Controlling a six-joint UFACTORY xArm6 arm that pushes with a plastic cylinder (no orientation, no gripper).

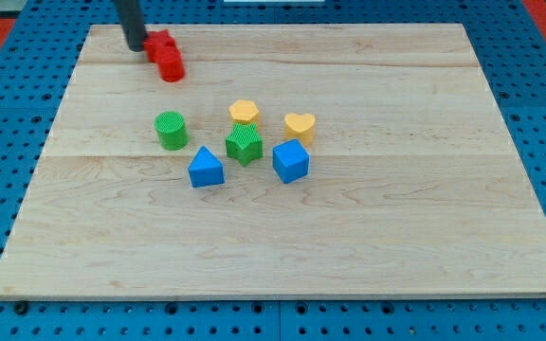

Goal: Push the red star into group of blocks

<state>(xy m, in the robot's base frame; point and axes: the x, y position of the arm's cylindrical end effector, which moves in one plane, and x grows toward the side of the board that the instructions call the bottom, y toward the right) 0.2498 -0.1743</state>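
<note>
My tip (136, 46) rests on the wooden board (396, 237) near the view's top left. It touches the left side of two red blocks that sit against each other, one at the upper left (162, 43) and one at the lower right (171, 66). I cannot tell which of them is the star. The group lies below and to the right, at the board's middle: a green cylinder (171, 130), a yellow hexagon (244, 112), a yellow heart (300, 126), a green star (244, 144), a blue triangle (206, 168) and a blue cube (291, 160).
The board lies on a blue perforated table (8, 142). The board's top edge runs just above the red blocks. The green cylinder is the group block nearest the red pair.
</note>
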